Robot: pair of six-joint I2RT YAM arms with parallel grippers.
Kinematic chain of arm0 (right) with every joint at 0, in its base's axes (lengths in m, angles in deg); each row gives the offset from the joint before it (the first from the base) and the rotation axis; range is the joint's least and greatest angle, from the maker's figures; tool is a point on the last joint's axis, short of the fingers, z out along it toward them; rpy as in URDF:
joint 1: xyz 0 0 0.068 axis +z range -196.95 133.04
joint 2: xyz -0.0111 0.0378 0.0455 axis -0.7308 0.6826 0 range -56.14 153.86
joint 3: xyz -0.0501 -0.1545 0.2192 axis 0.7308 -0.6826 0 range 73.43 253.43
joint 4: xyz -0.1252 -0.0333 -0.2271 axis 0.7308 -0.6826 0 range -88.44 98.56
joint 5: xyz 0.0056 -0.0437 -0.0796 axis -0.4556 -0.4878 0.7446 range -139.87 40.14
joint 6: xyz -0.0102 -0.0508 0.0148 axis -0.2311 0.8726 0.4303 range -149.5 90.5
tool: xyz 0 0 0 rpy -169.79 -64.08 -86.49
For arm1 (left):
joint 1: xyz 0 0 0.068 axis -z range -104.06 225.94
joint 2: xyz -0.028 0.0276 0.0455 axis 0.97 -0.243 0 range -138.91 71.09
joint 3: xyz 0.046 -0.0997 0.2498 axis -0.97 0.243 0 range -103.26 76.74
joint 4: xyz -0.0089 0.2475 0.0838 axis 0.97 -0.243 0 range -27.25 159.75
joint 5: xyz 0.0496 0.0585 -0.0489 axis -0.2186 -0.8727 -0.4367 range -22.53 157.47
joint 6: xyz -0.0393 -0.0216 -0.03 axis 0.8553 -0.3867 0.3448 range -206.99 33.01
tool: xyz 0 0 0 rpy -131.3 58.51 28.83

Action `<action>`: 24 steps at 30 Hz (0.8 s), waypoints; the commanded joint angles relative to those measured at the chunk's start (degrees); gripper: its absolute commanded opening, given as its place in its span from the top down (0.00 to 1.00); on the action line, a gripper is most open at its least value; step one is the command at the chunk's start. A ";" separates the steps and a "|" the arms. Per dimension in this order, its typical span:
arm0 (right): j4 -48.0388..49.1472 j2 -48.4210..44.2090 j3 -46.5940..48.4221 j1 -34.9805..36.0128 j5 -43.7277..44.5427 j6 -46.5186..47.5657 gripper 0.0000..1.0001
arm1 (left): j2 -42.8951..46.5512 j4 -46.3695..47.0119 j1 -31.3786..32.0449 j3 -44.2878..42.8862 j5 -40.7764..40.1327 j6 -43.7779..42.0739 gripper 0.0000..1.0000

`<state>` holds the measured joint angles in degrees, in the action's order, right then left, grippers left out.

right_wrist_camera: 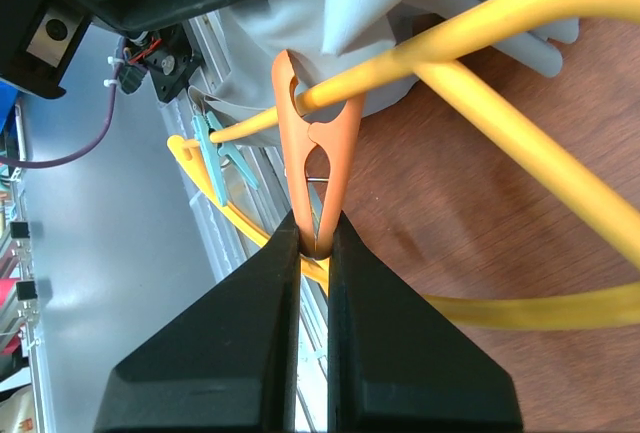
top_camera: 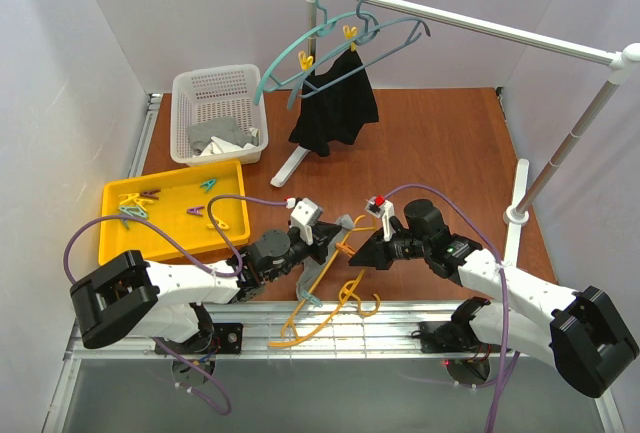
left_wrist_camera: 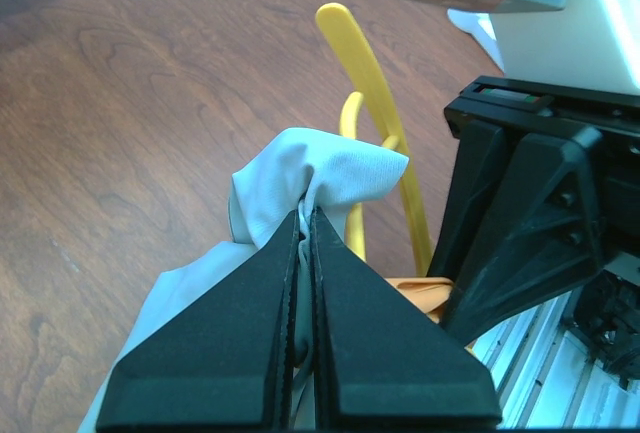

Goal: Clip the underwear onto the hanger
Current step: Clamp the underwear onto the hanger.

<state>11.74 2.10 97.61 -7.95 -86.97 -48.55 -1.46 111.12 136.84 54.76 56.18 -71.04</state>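
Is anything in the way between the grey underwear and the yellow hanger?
Nothing visible. The underwear, pinched by the left gripper, sits right beside the hanger, where the right gripper holds an orange clip.

Thin yellow-orange plastic hanger (right_wrist_camera: 500, 28) lies at the table's near edge, between left gripper (left_wrist_camera: 305, 215) and right gripper (right_wrist_camera: 315, 228). Small grey fabric underwear (left_wrist_camera: 330, 178) pinched in left gripper, touching hanger. Orange plastic clip (right_wrist_camera: 318, 143) sits on hanger bar, tail pinched in right gripper. Flat yellow plastic tray (top_camera: 170, 223) to the left; white perforated plastic basket (top_camera: 215, 83) behind it.
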 commanded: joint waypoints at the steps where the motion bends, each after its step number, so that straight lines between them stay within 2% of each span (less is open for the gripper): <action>1: 2.27 0.12 0.69 0.02 -1.31 0.94 0.99 | 1.01 1.00 0.44 -1.75 1.09 -0.39 0.98; 15: 2.18 -0.49 0.86 -0.07 -0.16 0.85 0.99 | 0.31 -0.14 1.32 -2.02 1.97 0.40 0.98; 18: 2.01 -0.49 0.78 -0.07 0.01 0.50 0.84 | 0.40 -0.23 1.41 -1.76 1.80 0.58 0.98; 19: 1.92 -0.58 0.78 -0.07 0.27 0.50 0.69 | 0.48 -0.23 1.41 -1.84 1.71 0.58 0.98; 24: 0.34 -2.34 1.04 0.02 1.50 0.42 0.47 | 0.84 -0.93 1.32 -1.40 -0.21 0.14 0.98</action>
<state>11.57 1.66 97.61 -7.95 -86.44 -48.64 -1.51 111.49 137.96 54.17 57.49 -70.69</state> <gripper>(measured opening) 0.490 0.025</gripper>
